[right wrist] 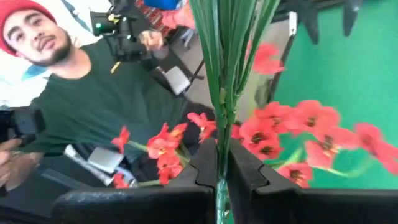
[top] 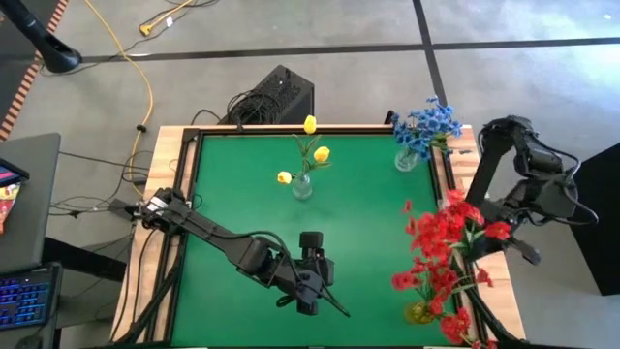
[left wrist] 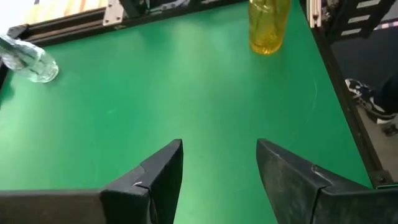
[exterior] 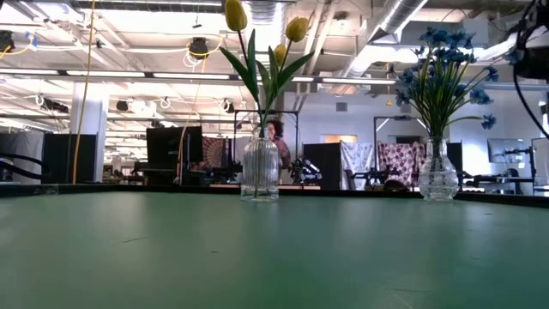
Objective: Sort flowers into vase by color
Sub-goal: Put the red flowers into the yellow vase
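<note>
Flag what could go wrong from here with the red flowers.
The right gripper pinches only thin stems of the red flowers, so the bunch might slip or twist. Their spread blooms hang over the yellow vase by the table edge and could knock it. The open left gripper cannot steady it.

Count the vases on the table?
3: a clear vase with yellow flowers mid-table, a clear vase with blue flowers at the far right corner, a yellow vase near right.

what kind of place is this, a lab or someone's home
Most likely a robotics lab or workshop: exposed ceiling ducts and strip lights, other workstations behind the green table, cables on the concrete floor.
</note>
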{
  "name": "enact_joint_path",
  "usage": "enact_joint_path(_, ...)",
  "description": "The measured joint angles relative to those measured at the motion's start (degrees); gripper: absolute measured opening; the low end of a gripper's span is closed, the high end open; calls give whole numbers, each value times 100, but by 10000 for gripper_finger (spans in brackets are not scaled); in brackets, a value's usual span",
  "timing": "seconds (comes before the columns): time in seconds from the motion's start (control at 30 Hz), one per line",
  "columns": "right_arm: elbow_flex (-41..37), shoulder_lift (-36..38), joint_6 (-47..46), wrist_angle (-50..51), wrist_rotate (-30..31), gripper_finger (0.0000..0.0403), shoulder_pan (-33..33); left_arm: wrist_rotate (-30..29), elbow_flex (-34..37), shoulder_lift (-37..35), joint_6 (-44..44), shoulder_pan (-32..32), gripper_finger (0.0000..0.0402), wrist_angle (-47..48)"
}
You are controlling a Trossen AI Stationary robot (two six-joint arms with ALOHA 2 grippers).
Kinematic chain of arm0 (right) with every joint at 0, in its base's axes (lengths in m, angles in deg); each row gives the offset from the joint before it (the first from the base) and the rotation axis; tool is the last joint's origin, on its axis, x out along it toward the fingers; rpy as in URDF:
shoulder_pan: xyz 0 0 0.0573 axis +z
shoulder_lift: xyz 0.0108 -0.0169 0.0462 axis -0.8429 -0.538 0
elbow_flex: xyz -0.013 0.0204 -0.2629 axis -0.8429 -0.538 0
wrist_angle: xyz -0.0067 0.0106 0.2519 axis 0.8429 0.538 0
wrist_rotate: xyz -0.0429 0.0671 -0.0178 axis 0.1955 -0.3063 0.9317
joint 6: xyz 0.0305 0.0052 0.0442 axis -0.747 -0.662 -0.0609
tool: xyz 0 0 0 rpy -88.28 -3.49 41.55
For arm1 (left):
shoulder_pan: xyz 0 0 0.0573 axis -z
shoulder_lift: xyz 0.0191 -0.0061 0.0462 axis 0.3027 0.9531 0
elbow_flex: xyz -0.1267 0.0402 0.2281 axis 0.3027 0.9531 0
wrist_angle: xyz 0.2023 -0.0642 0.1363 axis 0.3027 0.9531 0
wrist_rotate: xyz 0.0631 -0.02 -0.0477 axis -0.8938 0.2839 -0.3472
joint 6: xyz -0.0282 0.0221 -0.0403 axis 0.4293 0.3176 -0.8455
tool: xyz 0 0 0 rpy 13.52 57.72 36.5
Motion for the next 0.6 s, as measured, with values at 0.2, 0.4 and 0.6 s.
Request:
enact_joint_path(0.2,-5,-276,-130,-103,497,39,757,16,49,0,74,-2,192,-182)
enact_joint_path(0.4,-4,-346,2134,-1417,1945,39,1211,-3,49,0,494,-112,192,-651)
enact_joint_path(0.6,2,-380,3062,-1768,2650,44,1209,179,49,0,472,-199,192,-754)
